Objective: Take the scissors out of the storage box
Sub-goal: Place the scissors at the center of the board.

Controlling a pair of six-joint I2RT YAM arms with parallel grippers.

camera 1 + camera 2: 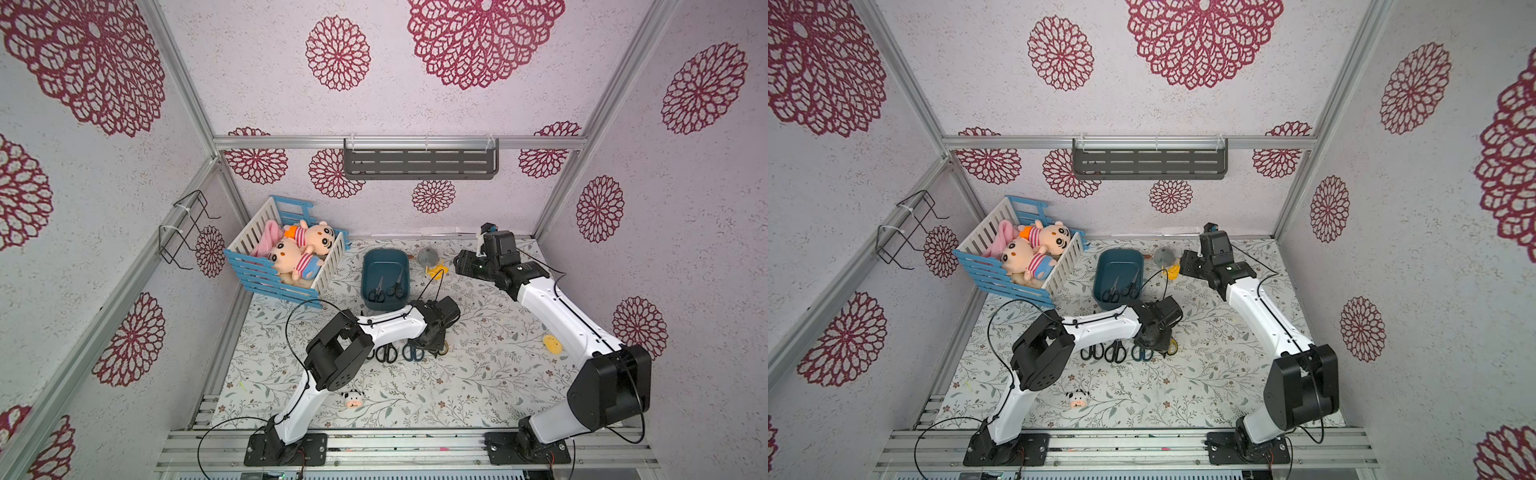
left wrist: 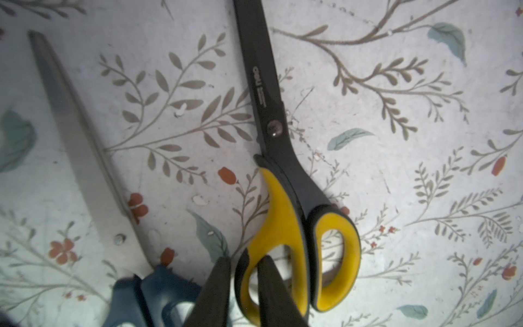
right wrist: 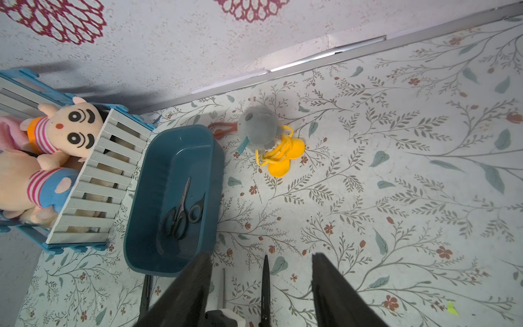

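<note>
Close up, the left pincer (image 2: 244,259) is showing only its two dark fingers (image 2: 215,291), blurred and cut off by the picture's edge. They are straddling the rim of one ring of the yellow-and-black scissors (image 2: 283,175), one finger inside the ring. Whether they are squeezing or slack I cannot tell. That pair's blade tip is running out of the picture. The blue pair (image 2: 85,141) just beside the pincer is losing its handle to blur and the edge.

In both top views the wrist is hiding this pincer. The forearm is covering the blades on the surface (image 1: 490,374), so only the rings of the black pairs (image 1: 1115,353) are showing.

The left arm is bending at the elbow, its forearm reaching low across the surface and its wrist tipping down. The right arm is stretching towards the back, and the right pincer (image 3: 260,256) is hovering spread wide and empty.

The box (image 3: 141,226) is sitting just beyond the left pincer and beside the right one. It is holding two small black scissors (image 3: 181,209).
</note>
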